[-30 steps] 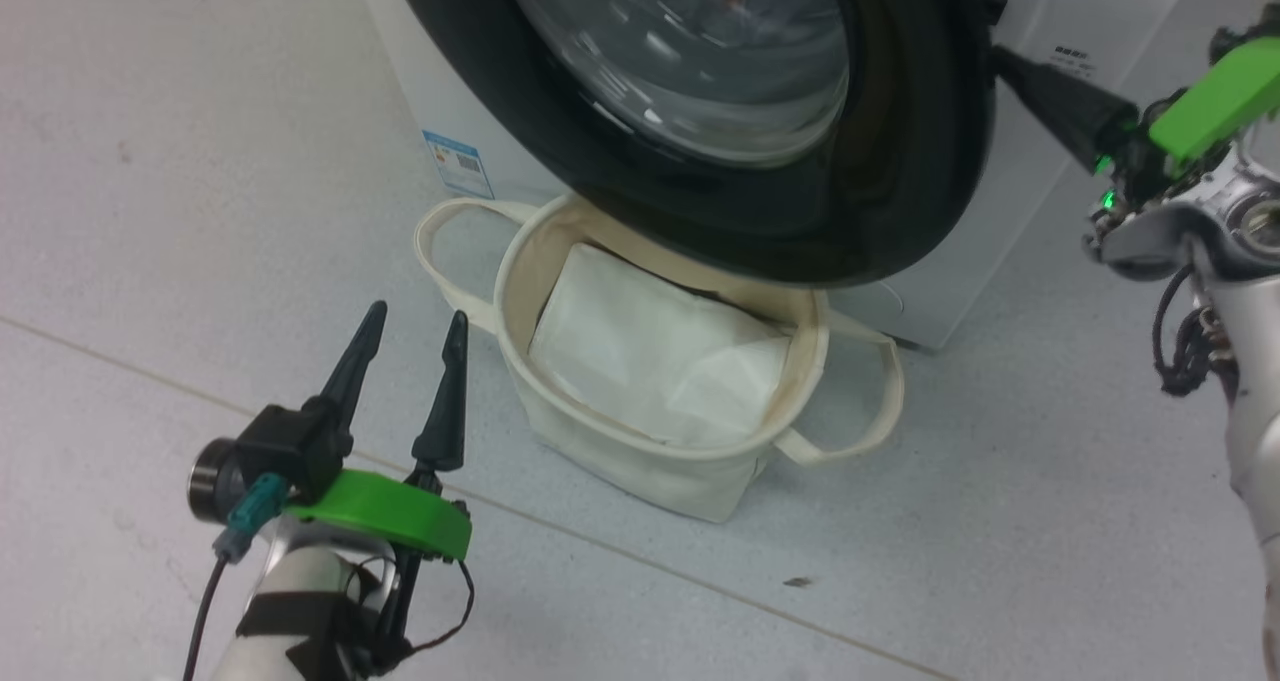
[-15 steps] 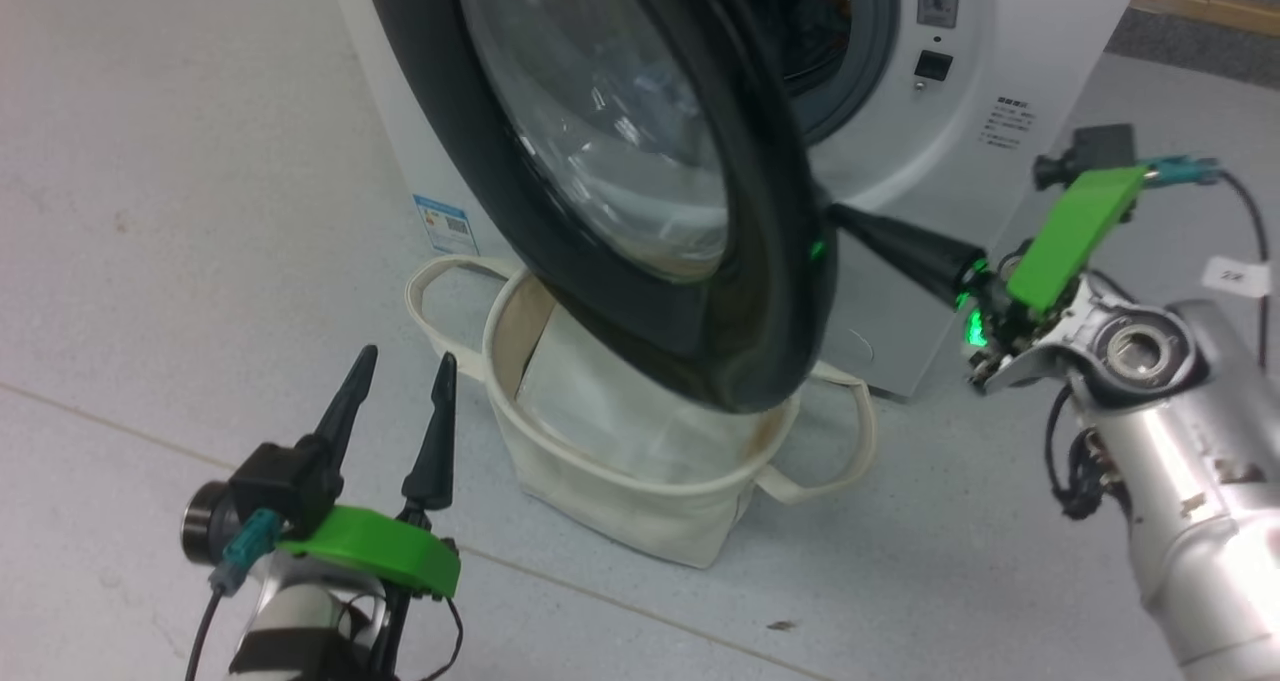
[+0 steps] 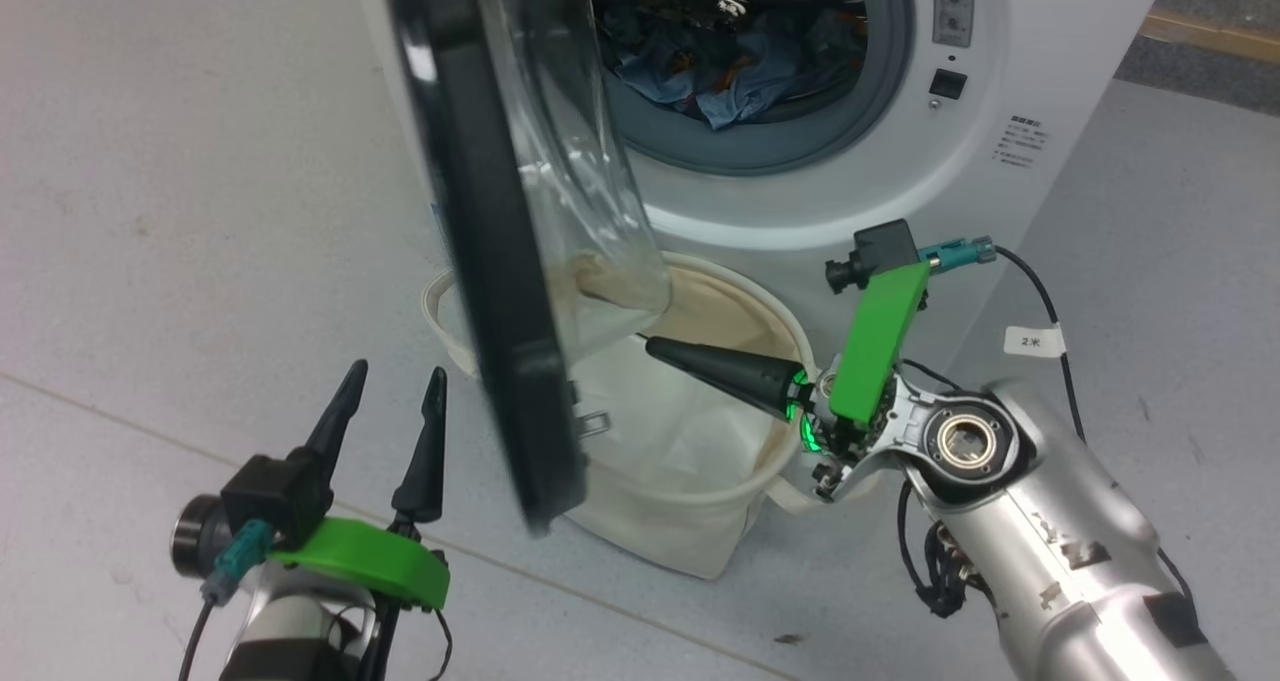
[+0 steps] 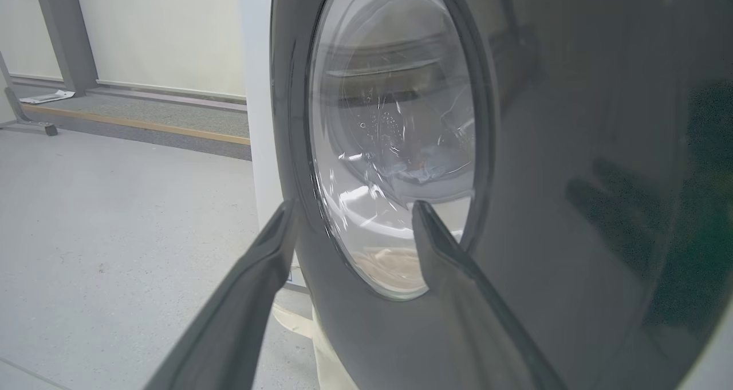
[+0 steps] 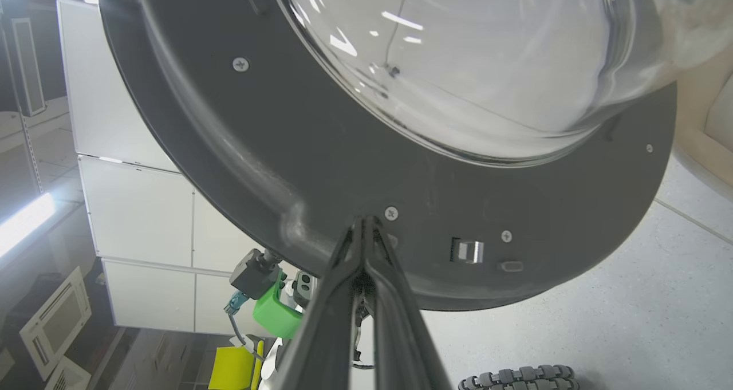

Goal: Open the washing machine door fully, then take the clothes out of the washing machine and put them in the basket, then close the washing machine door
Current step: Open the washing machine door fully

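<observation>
Right pincer (image 3: 655, 344), fingers pressed together with nothing between them, points its tip at the inner face of the washing machine door (image 3: 480, 261), not touching it. Left pincer (image 3: 396, 371) hangs spread near the door's outer side. Blue clothes (image 3: 720, 61) lie inside the washing machine (image 3: 1000, 81), and the basket (image 3: 690, 536) stands on the floor just below its opening.

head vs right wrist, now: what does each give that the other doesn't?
Head: blue clothes in the washing machine drum; left end effector open, apart from the door. Right wrist: latch and screws on the door's inner face, right end effector tips at that rim. Both: door open, right end effector shut, cream basket.
</observation>
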